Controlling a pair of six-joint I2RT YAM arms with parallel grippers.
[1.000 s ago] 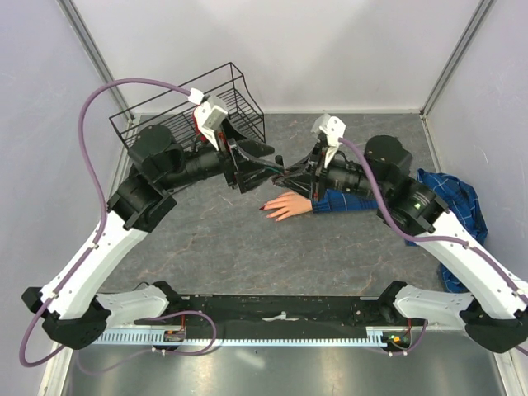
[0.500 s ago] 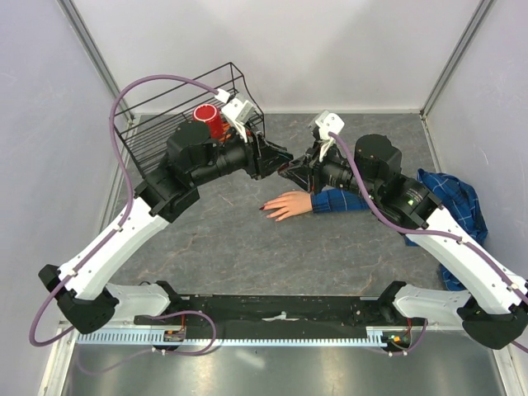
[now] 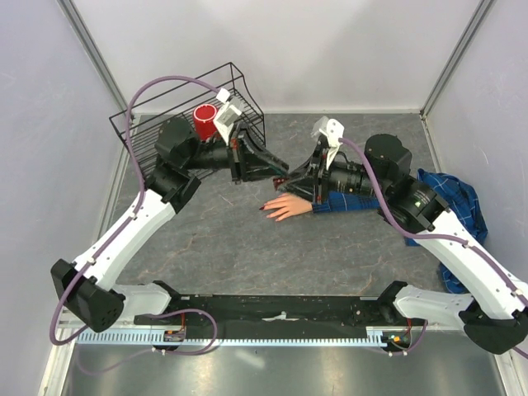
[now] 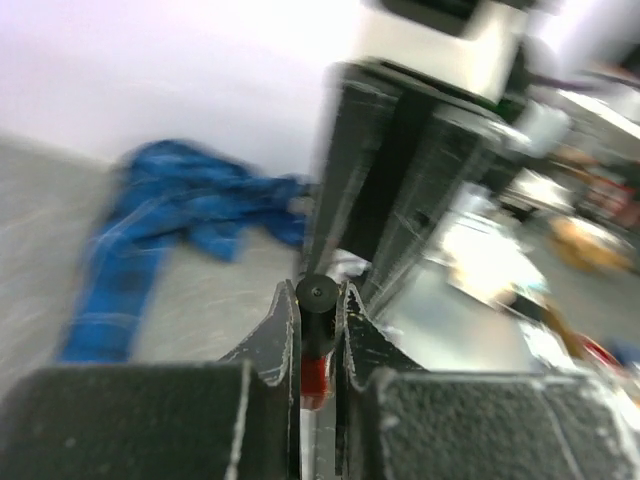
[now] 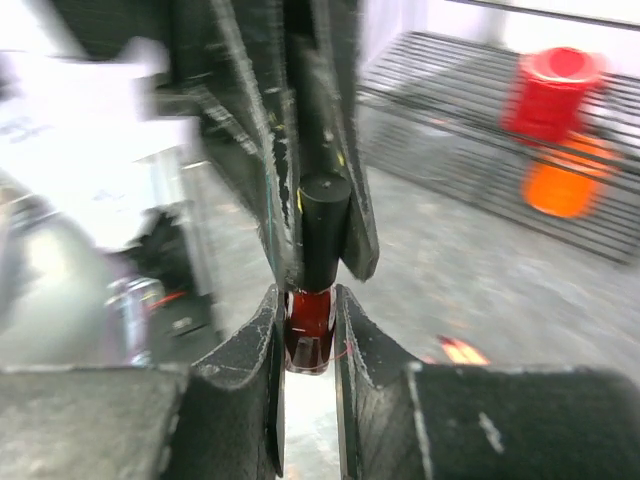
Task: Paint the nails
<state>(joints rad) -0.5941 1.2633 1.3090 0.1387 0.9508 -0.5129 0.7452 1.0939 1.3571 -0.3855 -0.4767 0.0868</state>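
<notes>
The peach fake hand (image 3: 290,205) lies palm down at mid-table, its blue plaid cuff (image 3: 340,200) under my right arm. Its dark red nails (image 3: 265,206) point left. Just above it the two grippers meet tip to tip. My right gripper (image 5: 306,296) is shut on a small dark red polish bottle (image 5: 308,328). My left gripper (image 4: 318,294) is shut on the bottle's black cap (image 4: 317,305), with red glass (image 4: 314,376) showing behind it. From above, the bottle (image 3: 286,175) is mostly hidden between the fingers.
A black wire basket (image 3: 147,132) stands at the back left with a red cup (image 3: 204,121) inside. An orange object (image 5: 560,190) lies in it below the cup. A blue plaid cloth (image 3: 455,200) is bunched at the right wall.
My left gripper swung in towards the right one and closed from open onto the bottle's cap. The right gripper kept its hold on the bottle and barely moved.
</notes>
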